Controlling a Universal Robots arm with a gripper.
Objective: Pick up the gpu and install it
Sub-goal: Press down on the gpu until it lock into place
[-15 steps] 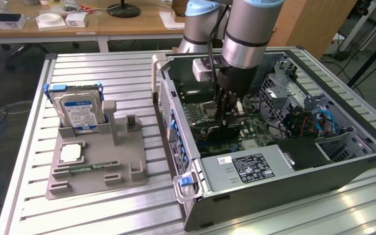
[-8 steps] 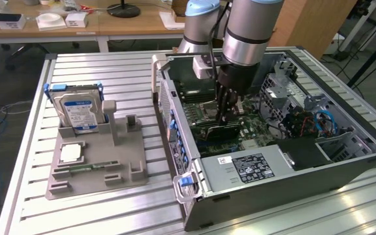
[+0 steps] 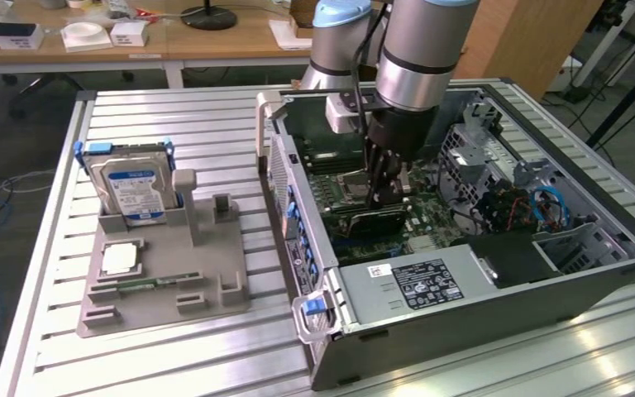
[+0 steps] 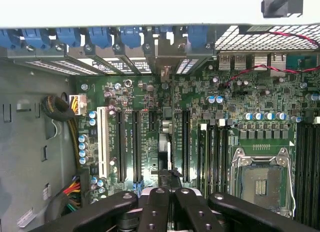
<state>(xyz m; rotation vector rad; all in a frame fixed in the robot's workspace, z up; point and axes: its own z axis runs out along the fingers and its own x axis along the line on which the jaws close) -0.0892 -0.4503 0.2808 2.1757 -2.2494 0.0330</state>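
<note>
My pincer (image 3: 384, 198) is pressed together on the upper edge of the gpu (image 3: 364, 220), which stands edge-on among the motherboard (image 4: 200, 106) slots, deep inside the open computer case (image 3: 494, 289). Case walls and the drive cage (image 3: 483, 149) leave me little side room. My own fingers (image 4: 155, 207) hide the card's seating. On the grey holder tray (image 3: 163, 273) outside, a hard drive (image 3: 130, 186) stands upright.

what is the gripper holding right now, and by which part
The thin flat green gpu card, pinched along its top edge by the shut gripper.
</note>
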